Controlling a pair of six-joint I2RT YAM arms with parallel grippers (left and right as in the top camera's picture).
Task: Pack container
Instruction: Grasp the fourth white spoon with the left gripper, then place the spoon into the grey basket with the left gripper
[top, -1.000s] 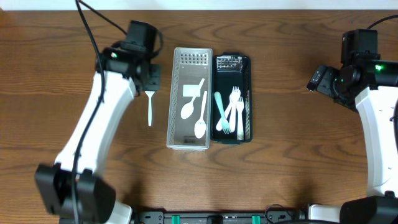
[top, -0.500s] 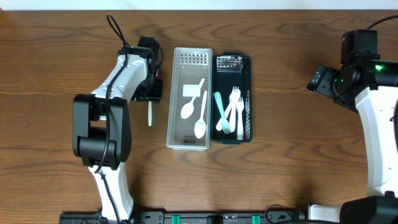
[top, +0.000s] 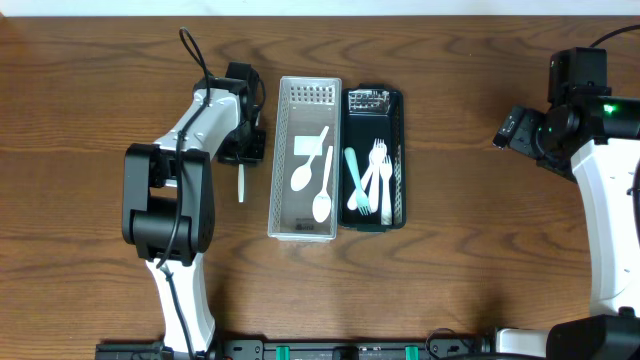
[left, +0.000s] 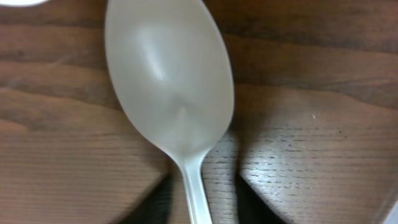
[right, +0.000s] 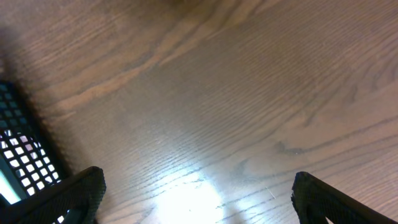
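Left gripper (top: 243, 152) low over the white spoon (left: 171, 81), just left of the white basket (top: 277, 170) about midway between the desk's front and back edges, jaws narrow beside its handle, grip unclear, right gripper (right: 196, 202) spread wide by the right edge

The bench (top: 450, 250) is brown and dark-grained. The spoon (left: 171, 87) is translucent white, the container (top: 274, 150) pale grey, the tray (top: 374, 229) dark green.
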